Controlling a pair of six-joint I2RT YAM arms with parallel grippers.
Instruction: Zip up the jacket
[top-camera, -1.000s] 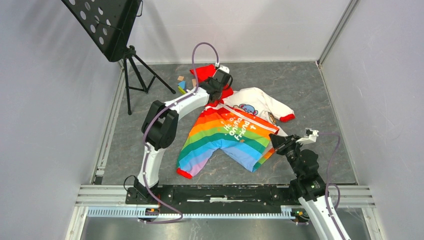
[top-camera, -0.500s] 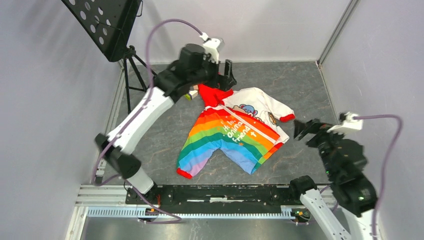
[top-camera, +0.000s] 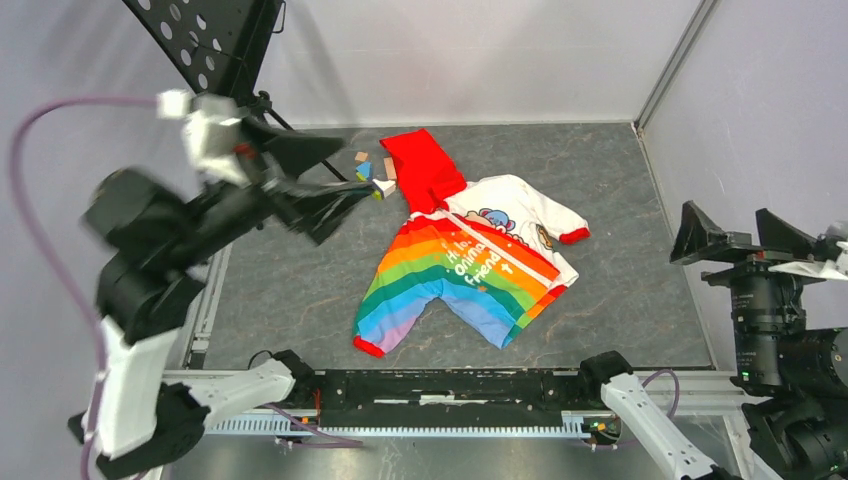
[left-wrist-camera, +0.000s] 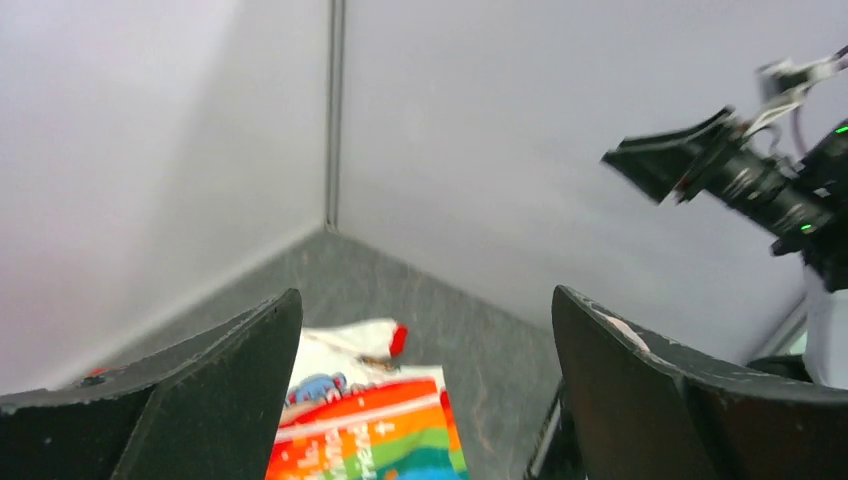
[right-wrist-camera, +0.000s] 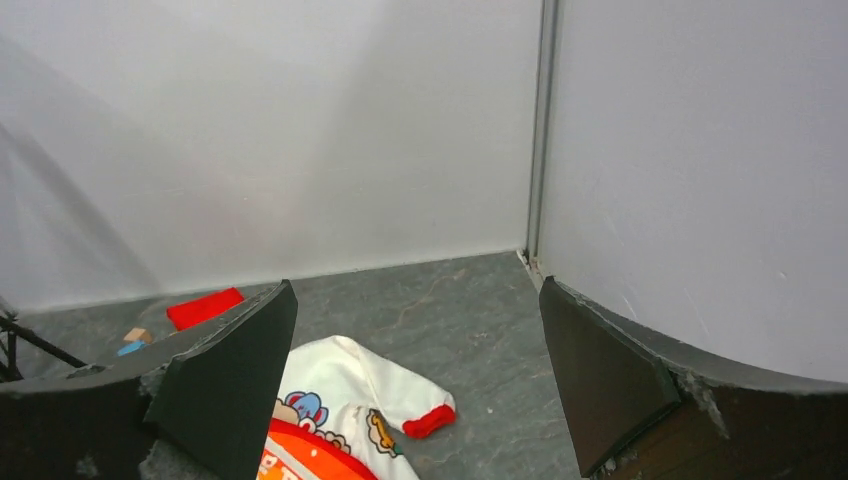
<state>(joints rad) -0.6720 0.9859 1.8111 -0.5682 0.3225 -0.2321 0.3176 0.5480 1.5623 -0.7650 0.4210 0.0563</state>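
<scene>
The jacket (top-camera: 470, 262) lies flat on the grey floor with its red hood (top-camera: 425, 165) pointing to the back. Its rainbow front faces up, and the white zipper (top-camera: 497, 243) runs diagonally from collar to hem between panels that lie together. My left gripper (top-camera: 345, 172) hangs high at the left, well clear of the jacket, open and holding nothing. My right gripper (top-camera: 728, 215) is raised at the far right, also open and holding nothing. The left wrist view shows the left gripper (left-wrist-camera: 425, 330) with wide jaws above the jacket (left-wrist-camera: 370, 420). The right gripper (right-wrist-camera: 415, 300) points level at the back wall, with a white sleeve (right-wrist-camera: 380, 385) low in its view.
A black music stand (top-camera: 215, 50) on a tripod (top-camera: 280, 150) stands at the back left. Small coloured blocks (top-camera: 368, 165) lie beside the hood. Grey walls close in the floor on three sides. A metal rail (top-camera: 450, 385) runs along the near edge.
Both grippers have opened and let go of the jacket. The left arm rose from the collar and swung left; the right arm rose from the hem and pulled back right.
</scene>
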